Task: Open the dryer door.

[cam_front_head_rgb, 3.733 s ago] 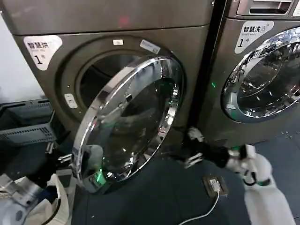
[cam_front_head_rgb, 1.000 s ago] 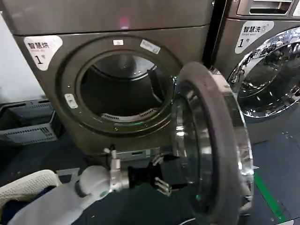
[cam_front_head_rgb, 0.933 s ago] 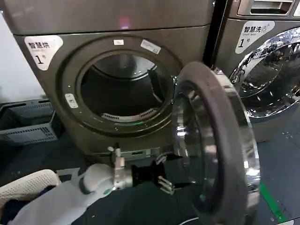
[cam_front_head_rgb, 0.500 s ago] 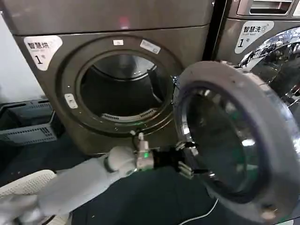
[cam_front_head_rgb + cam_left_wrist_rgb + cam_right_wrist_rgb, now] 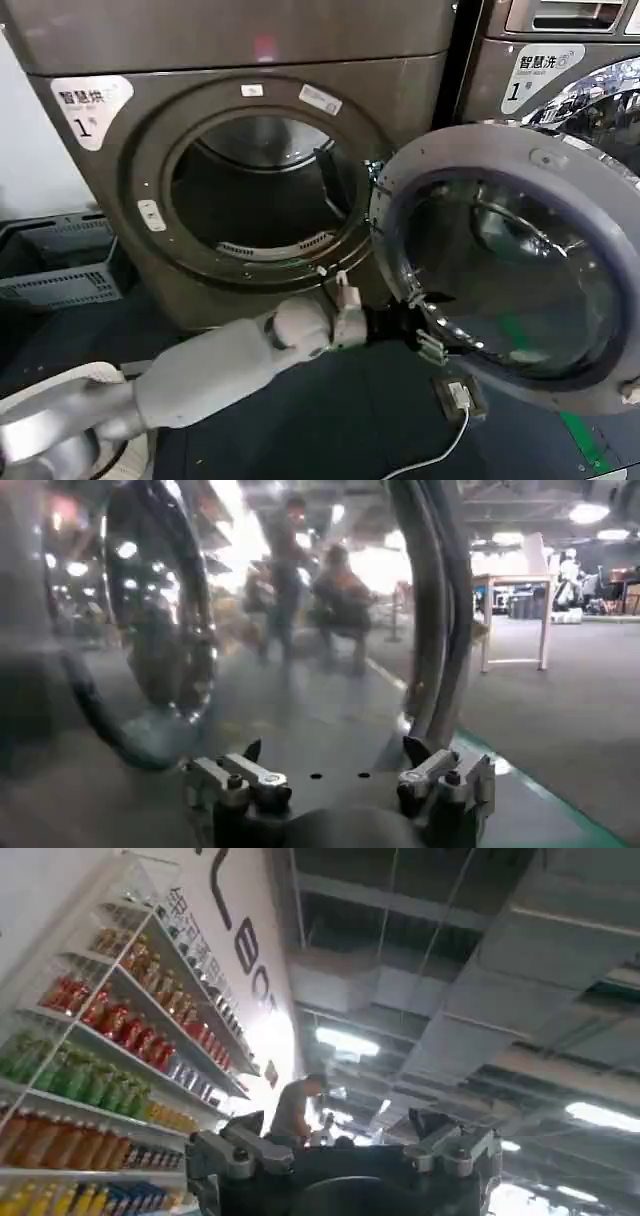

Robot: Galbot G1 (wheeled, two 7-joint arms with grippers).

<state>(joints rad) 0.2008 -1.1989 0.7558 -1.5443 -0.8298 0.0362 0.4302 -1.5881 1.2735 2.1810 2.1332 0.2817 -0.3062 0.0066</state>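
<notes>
The dryer (image 5: 300, 40) stands ahead with its round drum opening (image 5: 260, 200) uncovered. Its door (image 5: 480, 150) is swung wide to the right, the grey inner rim and glass facing me. My left arm reaches across the floor from the lower left. The left gripper (image 5: 425, 325) sits against the lower left edge of the door's inner rim. In the left wrist view the left gripper (image 5: 333, 752) is open, close to the door glass (image 5: 300, 700), nothing between its fingers. My right gripper (image 5: 335, 1120) is open, empty and pointed up at the ceiling.
A second machine (image 5: 560, 60) stands right of the dryer, partly behind the open door. A grey crate (image 5: 60, 265) sits on the floor at the left. A floor socket with a white cable (image 5: 458, 393) lies below the door. A white bag rim (image 5: 60, 380) is at lower left.
The door has swung from nearly shut, through edge-on, to wide open on the right. My left arm followed it rightward along the floor. The right arm left the head view.
</notes>
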